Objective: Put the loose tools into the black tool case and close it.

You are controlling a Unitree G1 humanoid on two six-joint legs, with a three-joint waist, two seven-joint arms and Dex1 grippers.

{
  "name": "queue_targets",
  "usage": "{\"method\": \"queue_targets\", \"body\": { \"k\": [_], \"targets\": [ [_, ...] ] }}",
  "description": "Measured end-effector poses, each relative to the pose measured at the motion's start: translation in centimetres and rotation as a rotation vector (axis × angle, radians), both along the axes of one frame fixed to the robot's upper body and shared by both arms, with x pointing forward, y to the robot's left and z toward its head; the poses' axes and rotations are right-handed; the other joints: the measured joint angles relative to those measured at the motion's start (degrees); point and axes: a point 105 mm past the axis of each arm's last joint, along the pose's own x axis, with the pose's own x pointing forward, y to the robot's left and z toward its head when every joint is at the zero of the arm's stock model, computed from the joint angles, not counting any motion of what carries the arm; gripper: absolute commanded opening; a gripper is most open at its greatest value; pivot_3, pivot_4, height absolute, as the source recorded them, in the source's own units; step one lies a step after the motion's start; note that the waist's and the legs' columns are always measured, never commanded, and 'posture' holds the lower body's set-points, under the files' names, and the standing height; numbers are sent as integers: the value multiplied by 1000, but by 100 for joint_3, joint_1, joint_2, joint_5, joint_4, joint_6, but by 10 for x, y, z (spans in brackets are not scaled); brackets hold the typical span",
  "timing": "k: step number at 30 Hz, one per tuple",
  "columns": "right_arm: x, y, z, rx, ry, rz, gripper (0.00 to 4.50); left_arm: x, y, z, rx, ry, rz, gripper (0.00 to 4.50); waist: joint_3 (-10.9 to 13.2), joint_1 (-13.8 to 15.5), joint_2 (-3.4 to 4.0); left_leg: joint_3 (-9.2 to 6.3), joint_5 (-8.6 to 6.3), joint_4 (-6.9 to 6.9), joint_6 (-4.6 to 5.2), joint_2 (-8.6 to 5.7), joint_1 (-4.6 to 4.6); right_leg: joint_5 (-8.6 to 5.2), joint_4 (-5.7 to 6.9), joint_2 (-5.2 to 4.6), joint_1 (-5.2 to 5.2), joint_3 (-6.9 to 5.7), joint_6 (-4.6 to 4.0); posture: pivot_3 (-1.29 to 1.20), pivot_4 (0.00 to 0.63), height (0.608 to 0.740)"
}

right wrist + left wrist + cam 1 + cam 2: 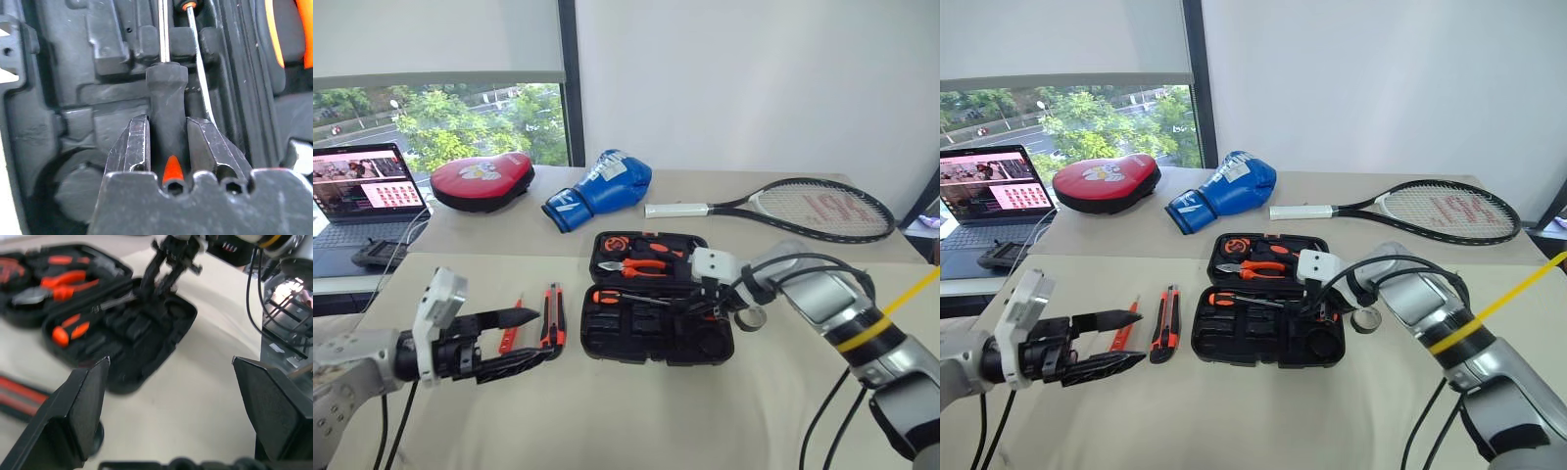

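Right wrist view looks straight down the right gripper (166,142), whose two fingers (131,147) stand narrow and clamp the black handle of a screwdriver (167,103) between them; an orange patch of the handle shows between the fingers near their base, and the steel shaft runs ahead of the tips over the moulded recesses of the black tool case (73,73). Just beside that shaft lies the thin shaft of a second screwdriver (625,297), already seated in the case, its orange-and-black handle pointing away from this gripper toward the other arm. From the head cameras the right gripper (710,294) hangs over the near half of the open case (656,338), which lies flat on the table (636,421); the far half, beyond the fingertips, holds orange-handled pliers (646,266). The left gripper (514,343) hovers over the table well apart from the case, its fingers (83,401) spread wide and holding nothing. Just past its tips lie a utility knife (551,328) and a slim orange tester screwdriver (512,328), side by side on the cloth, between this gripper and the case.
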Motion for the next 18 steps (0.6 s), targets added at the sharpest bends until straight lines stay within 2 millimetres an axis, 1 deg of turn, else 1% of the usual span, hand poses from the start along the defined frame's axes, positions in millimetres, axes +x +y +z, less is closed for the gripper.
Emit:
{"method": "queue_targets", "body": {
  "k": [5,10,12,13,15,18],
  "targets": [
    [7,2,-6,-43,7,44,799,-1,-3,2,9,-32,2,4299,0,-36,1,0,3,-3,-9,1,5,4,6,2,-1,4,-7,0,150,740],
    [10,4,-8,-70,10,77,799,-2,-3,1,13,-38,12,4299,1,-43,1,-4,4,-6,-14,3,5,4,8,4,-4,2,-7,0,150,740],
    [11,5,-8,-79,10,86,1813,-2,-3,1,13,-40,14,4299,1,-51,1,-4,4,-6,-15,3,6,4,8,4,-2,3,-8,0,150,740],
    [11,5,-8,-78,6,89,2026,-2,-3,0,13,-40,15,4299,1,-54,2,-4,4,-6,-15,3,6,4,9,3,-2,3,-8,0,150,740],
    [13,5,-7,-66,2,81,2711,-2,-3,0,12,-39,15,4299,1,-56,2,-4,4,-6,-15,3,6,4,9,4,-4,3,-8,0,150,740],
    [9,2,2,-34,-6,94,2711,-2,-4,-2,8,-32,10,4299,1,-81,2,-5,0,-8,-21,9,7,4,8,7,-3,3,-9,0,150,740]
  ]
}}
